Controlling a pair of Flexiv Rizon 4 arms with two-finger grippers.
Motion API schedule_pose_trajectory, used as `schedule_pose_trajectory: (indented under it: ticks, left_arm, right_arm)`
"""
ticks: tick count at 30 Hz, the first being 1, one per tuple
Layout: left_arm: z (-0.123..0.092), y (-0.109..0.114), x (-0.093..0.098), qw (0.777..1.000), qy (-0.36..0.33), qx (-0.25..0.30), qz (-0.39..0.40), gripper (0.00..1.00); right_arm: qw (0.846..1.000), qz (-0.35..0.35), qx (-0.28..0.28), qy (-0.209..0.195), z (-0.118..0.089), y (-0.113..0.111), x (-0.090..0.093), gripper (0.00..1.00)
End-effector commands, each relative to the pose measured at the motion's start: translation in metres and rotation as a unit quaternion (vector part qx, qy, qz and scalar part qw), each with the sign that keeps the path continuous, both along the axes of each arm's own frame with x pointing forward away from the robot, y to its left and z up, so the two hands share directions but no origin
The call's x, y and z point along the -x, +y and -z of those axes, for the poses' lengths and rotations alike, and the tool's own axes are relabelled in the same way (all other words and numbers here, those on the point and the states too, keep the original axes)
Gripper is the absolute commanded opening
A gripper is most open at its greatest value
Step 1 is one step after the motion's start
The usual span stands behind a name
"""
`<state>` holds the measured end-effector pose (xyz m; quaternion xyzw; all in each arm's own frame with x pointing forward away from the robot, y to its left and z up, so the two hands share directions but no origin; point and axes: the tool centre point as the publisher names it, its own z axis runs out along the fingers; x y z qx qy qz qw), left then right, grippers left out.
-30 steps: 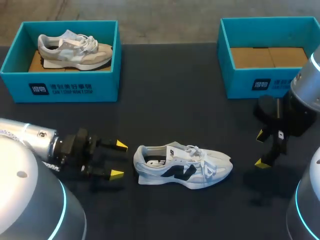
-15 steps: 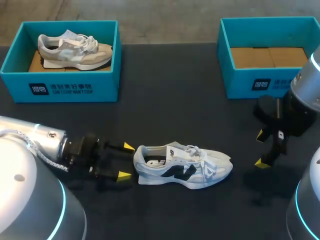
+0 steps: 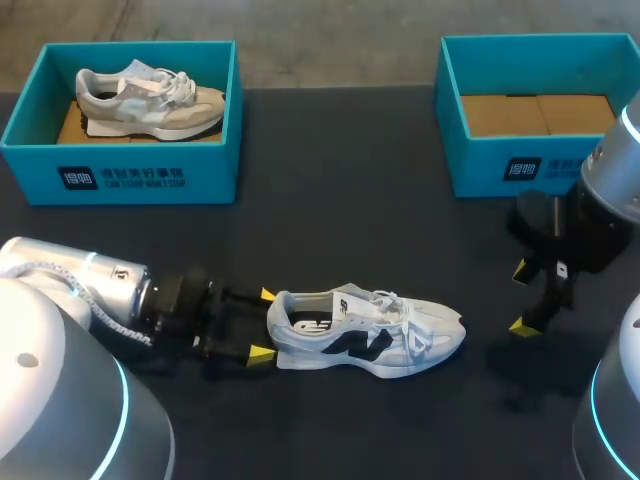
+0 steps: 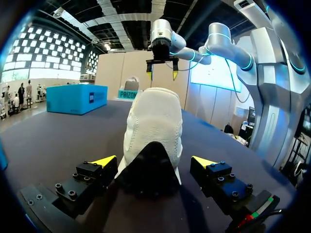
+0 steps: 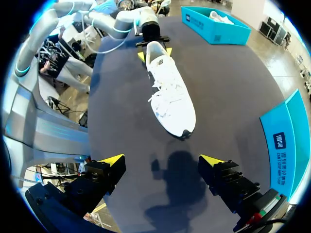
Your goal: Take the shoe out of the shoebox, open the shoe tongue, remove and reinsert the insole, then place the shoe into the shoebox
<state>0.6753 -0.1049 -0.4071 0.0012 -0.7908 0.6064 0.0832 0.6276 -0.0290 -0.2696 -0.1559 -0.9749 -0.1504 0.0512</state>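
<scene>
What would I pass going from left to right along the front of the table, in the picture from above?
left hand → white shoe → right hand

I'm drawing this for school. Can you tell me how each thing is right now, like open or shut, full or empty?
White shoe: out of the boxes, upright on the table.
Left pincer: open, one finger each side of the shoe's heel.
Right pincer: open, holding nothing.
Left shoebox: lidless, grey shoe inside.
Right shoebox: lidless, empty.
</scene>
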Motion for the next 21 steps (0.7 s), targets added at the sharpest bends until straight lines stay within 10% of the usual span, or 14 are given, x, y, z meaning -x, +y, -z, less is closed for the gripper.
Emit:
schedule_pose_trajectory:
  ticks: [1, 21]
  left_arm:
    - [0.007, -0.008, -0.002, 1.0, 0.0, 0.004, 0.002, 1.0]
    - [0.015, -0.036, -0.007, 1.0, -0.006, 0.018, 0.008, 1.0]
  right_arm:
    - [1.0, 0.001, 0.001, -0.001, 0.001, 0.0, 0.001, 1.0]
    - [1.0, 0.001, 0.001, -0.001, 0.001, 0.0, 0.001, 1.0]
